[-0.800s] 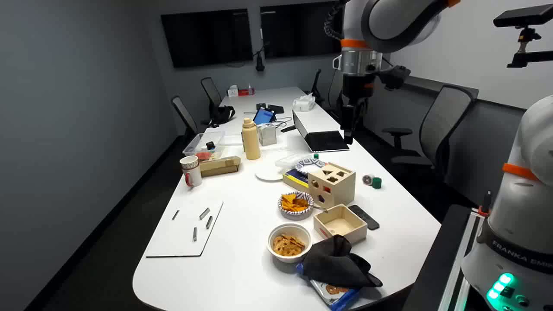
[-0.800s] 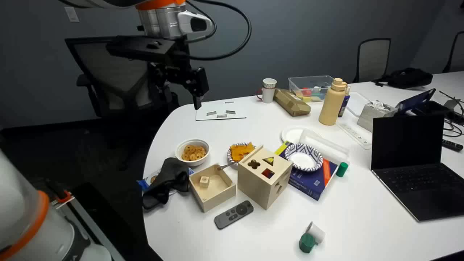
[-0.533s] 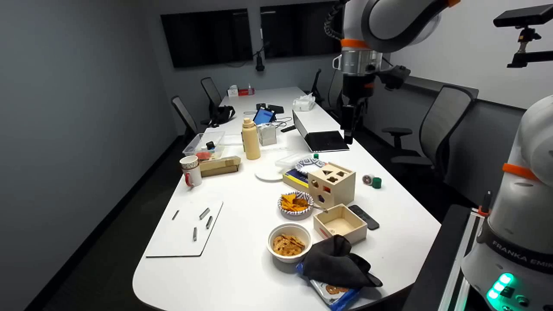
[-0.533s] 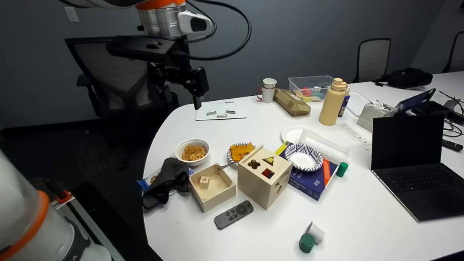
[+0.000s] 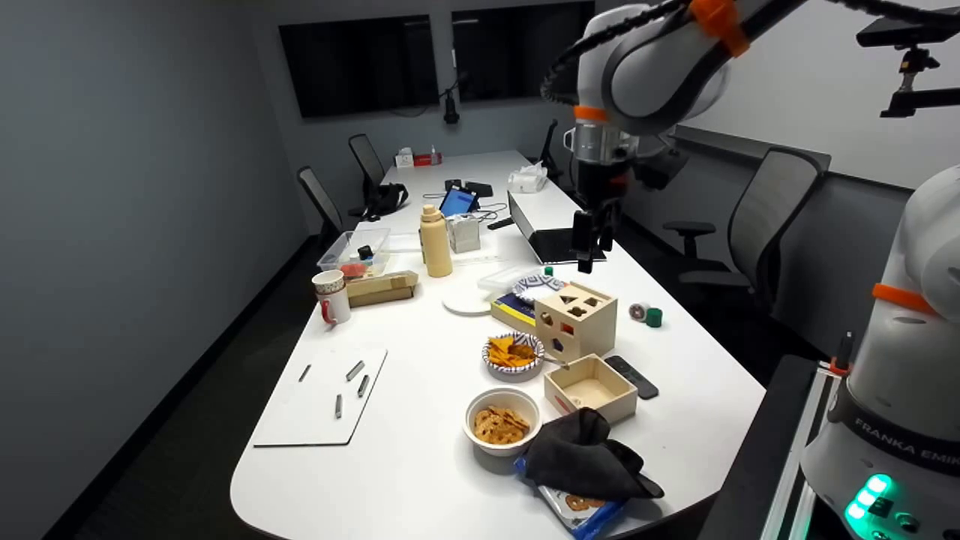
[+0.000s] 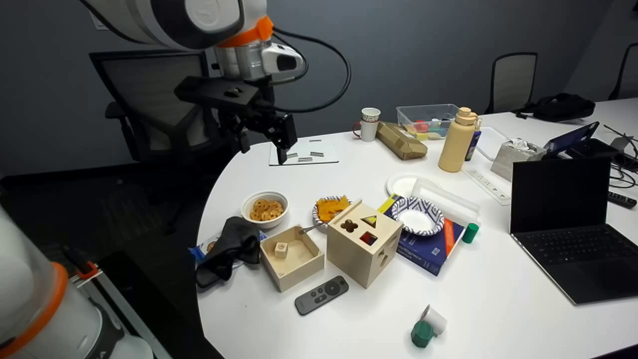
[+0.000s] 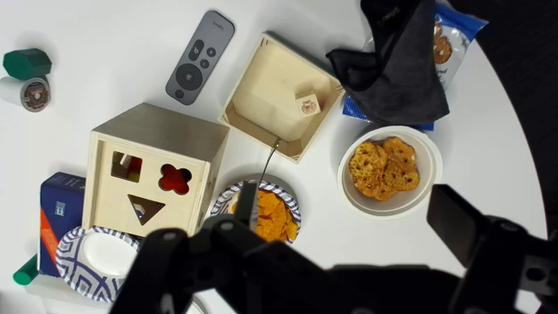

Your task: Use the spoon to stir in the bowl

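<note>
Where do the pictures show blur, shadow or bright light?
In the wrist view, the gripper fingers are out of focus, the remote is sharp, and a soft shadow edges the chip bowl; in an exterior view, green lights glow brightly.

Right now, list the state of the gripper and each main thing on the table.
Gripper: open, holding nothing
Chip bowl: upright, holding orange chips
Spoon: tilted in the chip bowl, handle sticking out
Cracker bowl: upright, partly filled with crackers
Wooden tray: upright, holding a small block
Laptop: open, screen black
Tan bottle: upright, capped
</note>
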{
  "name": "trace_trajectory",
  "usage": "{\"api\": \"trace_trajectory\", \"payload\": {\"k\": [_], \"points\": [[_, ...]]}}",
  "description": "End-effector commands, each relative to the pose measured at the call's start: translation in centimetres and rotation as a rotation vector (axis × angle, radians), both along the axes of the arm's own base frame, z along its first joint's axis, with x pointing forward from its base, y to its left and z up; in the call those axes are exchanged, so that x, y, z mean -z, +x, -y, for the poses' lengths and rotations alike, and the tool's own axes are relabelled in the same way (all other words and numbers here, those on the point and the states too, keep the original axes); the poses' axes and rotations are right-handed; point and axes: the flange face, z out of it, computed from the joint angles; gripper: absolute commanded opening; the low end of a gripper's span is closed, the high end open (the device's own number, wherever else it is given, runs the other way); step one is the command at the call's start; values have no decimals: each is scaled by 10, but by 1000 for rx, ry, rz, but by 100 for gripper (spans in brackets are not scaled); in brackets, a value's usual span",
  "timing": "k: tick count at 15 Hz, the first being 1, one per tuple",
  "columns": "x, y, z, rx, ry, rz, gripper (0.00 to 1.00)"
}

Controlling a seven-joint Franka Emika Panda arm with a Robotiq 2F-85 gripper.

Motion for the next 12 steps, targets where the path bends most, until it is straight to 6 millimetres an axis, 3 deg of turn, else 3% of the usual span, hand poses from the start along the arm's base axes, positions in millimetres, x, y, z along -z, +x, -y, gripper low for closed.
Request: {"api": "trace_trajectory", "payload": {"k": [1, 6, 12], "points": [[64, 38, 3, 79, 11, 7, 100], [152, 76, 19, 169, 34, -4, 100], [225, 112, 25, 256, 82, -29, 100]]}}
